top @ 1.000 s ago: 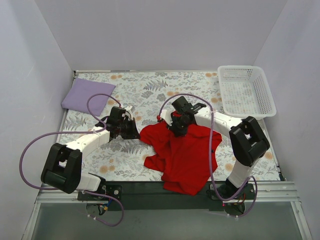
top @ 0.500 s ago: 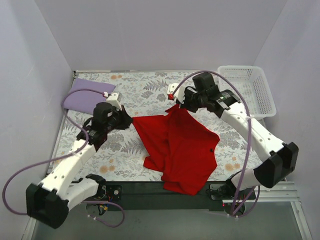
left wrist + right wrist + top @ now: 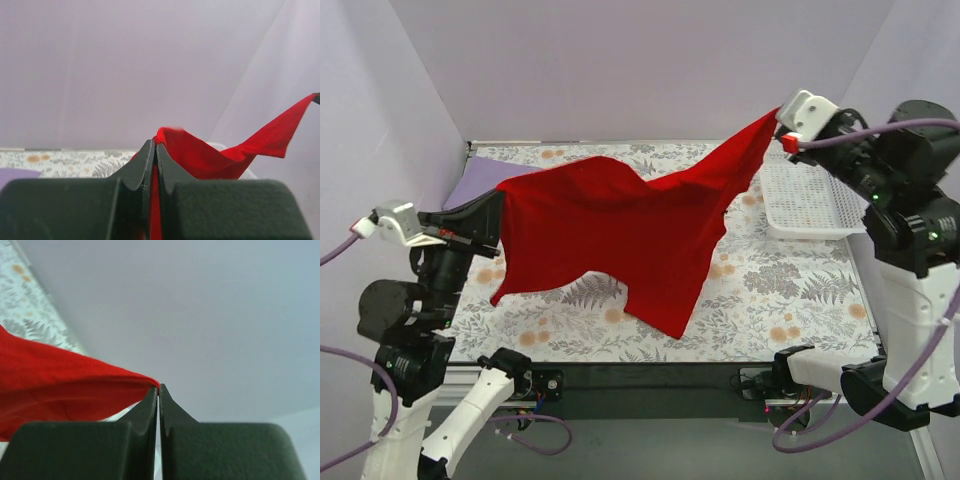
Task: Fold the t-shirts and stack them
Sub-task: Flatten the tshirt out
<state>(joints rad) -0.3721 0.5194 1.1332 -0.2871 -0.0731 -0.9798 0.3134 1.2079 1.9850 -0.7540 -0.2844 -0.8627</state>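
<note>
I hold the red t-shirt (image 3: 620, 225) spread in mid-air, bright, creased, lower edge hanging unevenly; left gripper (image 3: 496, 205) pinching one upper corner, right gripper (image 3: 775, 120) pinching the other

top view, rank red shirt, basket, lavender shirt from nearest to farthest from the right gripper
1. red t-shirt: pinched in the right gripper, stretching left.
2. white basket: just beneath it, on the right side.
3. lavender t-shirt: far-left corner.
</note>
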